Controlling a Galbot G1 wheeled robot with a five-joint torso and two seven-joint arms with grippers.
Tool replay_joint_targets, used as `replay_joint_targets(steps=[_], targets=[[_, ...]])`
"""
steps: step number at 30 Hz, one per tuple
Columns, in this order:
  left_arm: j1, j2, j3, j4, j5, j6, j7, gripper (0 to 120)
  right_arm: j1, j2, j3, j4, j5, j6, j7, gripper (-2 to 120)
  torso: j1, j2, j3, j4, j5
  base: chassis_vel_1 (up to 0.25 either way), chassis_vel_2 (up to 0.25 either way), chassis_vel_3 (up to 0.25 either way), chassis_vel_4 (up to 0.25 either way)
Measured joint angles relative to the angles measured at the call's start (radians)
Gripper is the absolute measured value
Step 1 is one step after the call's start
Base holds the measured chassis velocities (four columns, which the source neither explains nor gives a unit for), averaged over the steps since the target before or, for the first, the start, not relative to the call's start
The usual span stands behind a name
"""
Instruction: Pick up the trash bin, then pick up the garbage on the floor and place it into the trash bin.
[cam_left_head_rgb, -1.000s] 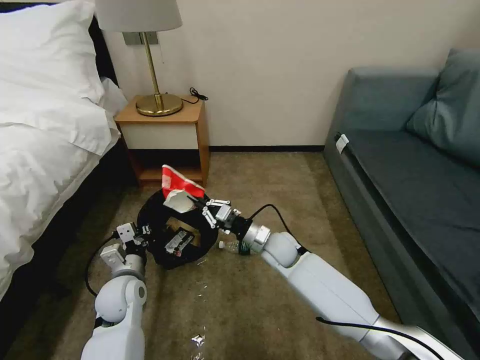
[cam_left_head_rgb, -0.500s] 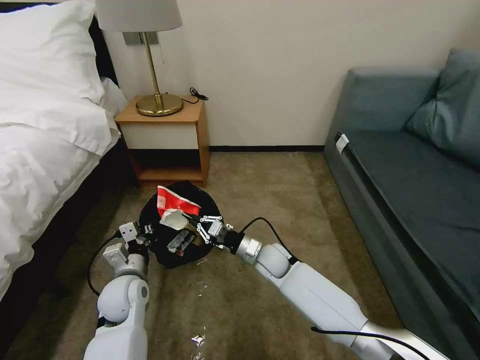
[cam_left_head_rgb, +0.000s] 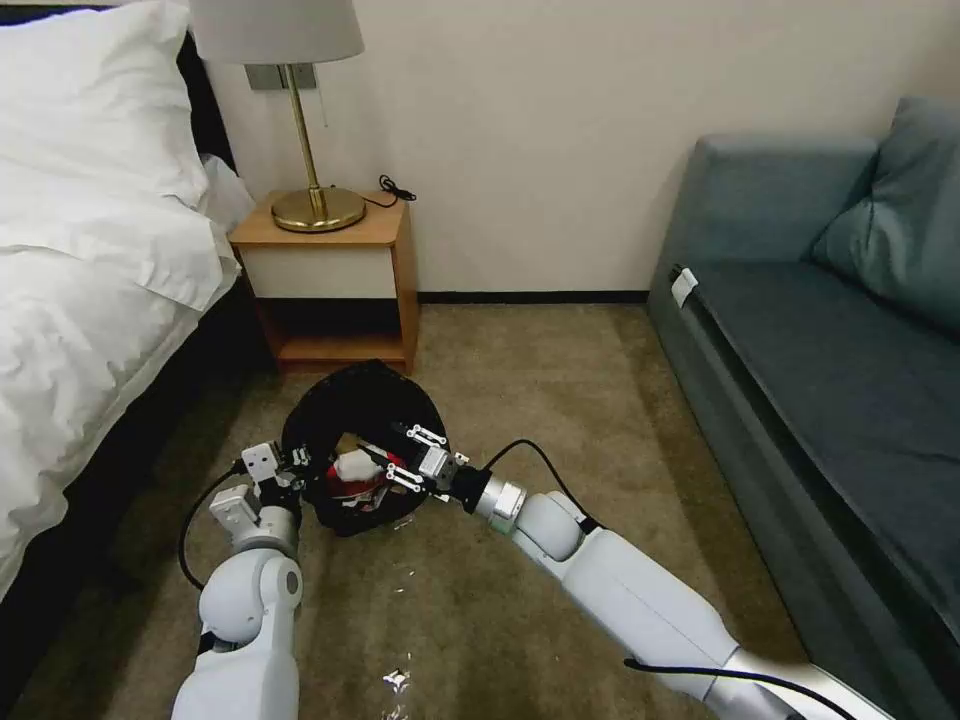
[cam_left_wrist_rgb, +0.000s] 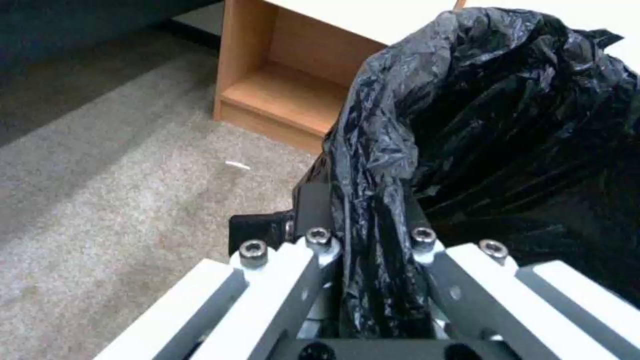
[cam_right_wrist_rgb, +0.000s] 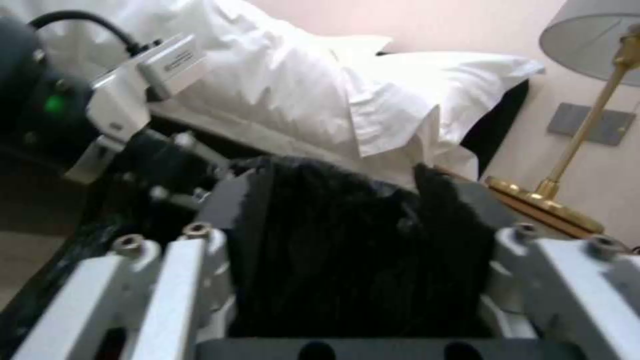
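The trash bin (cam_left_head_rgb: 345, 405), lined with crinkly black plastic, is tilted with its mouth toward me, in front of the nightstand. My left gripper (cam_left_head_rgb: 292, 472) is shut on its near-left rim; the left wrist view shows the gripper (cam_left_wrist_rgb: 365, 216) pinching the bunched liner (cam_left_wrist_rgb: 480, 125). My right gripper (cam_left_head_rgb: 392, 462) reaches into the bin's mouth with its fingers spread and nothing between them. In the right wrist view the gripper (cam_right_wrist_rgb: 347, 200) frames only black liner (cam_right_wrist_rgb: 347, 250). A piece of garbage, the red-and-white wrapper (cam_left_head_rgb: 355, 470), lies inside the bin just beyond the right fingertips.
A wooden nightstand (cam_left_head_rgb: 330, 262) with a brass lamp (cam_left_head_rgb: 318, 205) stands behind the bin. The bed (cam_left_head_rgb: 90, 290) is on the left, a grey-blue sofa (cam_left_head_rgb: 830, 340) on the right. A small shiny scrap (cam_left_head_rgb: 397, 681) lies on the carpet near me.
The right gripper has come down into the bin with the red-and-white wrapper and opened; the wrapper now lies inside. The left gripper still holds the rim.
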Motion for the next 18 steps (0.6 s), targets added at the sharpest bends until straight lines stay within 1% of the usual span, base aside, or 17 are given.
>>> replay_joint_targets(steps=[1,2,3,4,5,6,7,8,9,12,18], targets=[[-0.002,0.001,-0.001,0.000,0.000,0.000,0.000,4,0.006,0.003,0.011,0.003,0.002,-0.003,0.002,71,0.000,0.000,0.000,0.0001,0.0000,0.000,0.000,0.000,0.000],[-0.002,0.001,-0.001,0.000,0.000,0.000,0.000,4,0.006,0.003,0.011,0.003,0.002,-0.003,0.002,71,0.000,0.000,0.000,0.0001,0.0000,0.000,0.000,0.000,0.000],[-0.003,0.003,-0.003,0.000,-0.002,0.000,0.000,4,0.014,0.006,0.024,0.004,0.005,-0.006,0.007,79,0.000,0.000,0.000,0.0000,-0.0001,0.000,0.000,0.000,0.000],[-0.004,0.004,-0.005,0.000,-0.003,0.000,0.000,4,0.017,0.006,0.030,0.005,0.006,-0.008,0.010,83,0.000,0.000,0.000,0.0000,0.0000,0.000,0.000,0.000,0.000],[-0.004,0.004,-0.005,0.000,-0.003,0.000,0.000,4,0.017,0.006,0.030,0.005,0.006,-0.008,0.010,83,0.000,0.000,0.000,0.0000,0.0000,0.000,0.000,0.000,0.000],[-0.006,0.006,-0.009,0.002,-0.006,0.000,0.000,4,0.021,0.006,0.040,0.006,0.007,-0.011,0.014,89,0.000,0.000,0.000,0.0000,0.0000,0.000,0.000,0.000,0.000],[-0.008,0.007,-0.011,0.004,-0.008,0.000,0.000,4,0.023,0.006,0.046,0.007,0.008,-0.012,0.016,92,0.000,0.000,0.000,0.0000,0.0000,0.000,0.000,0.000,0.000],[-0.008,0.007,-0.011,0.004,-0.008,0.000,0.000,4,0.023,0.006,0.046,0.007,0.008,-0.012,0.016,92,0.000,0.000,0.000,0.0000,0.0000,0.000,0.000,0.000,0.000],[-0.013,0.010,-0.015,0.009,-0.011,-0.002,-0.001,4,0.025,0.007,0.057,0.009,0.011,-0.017,0.021,98,0.000,0.000,0.000,0.0001,0.0000,0.000,0.000,0.000,0.000],[-0.023,0.012,-0.022,0.016,-0.016,-0.007,-0.001,4,0.028,0.006,0.077,0.009,0.014,-0.022,0.025,100,0.000,0.000,0.000,0.0000,0.0000,0.000,0.000,0.000,0.000],[-0.038,0.019,-0.031,0.021,-0.024,-0.008,-0.003,4,0.028,0.006,0.110,0.014,0.021,-0.028,0.029,100,0.000,0.000,0.000,0.0000,0.0000,0.000,0.000,0.000,0.000]])
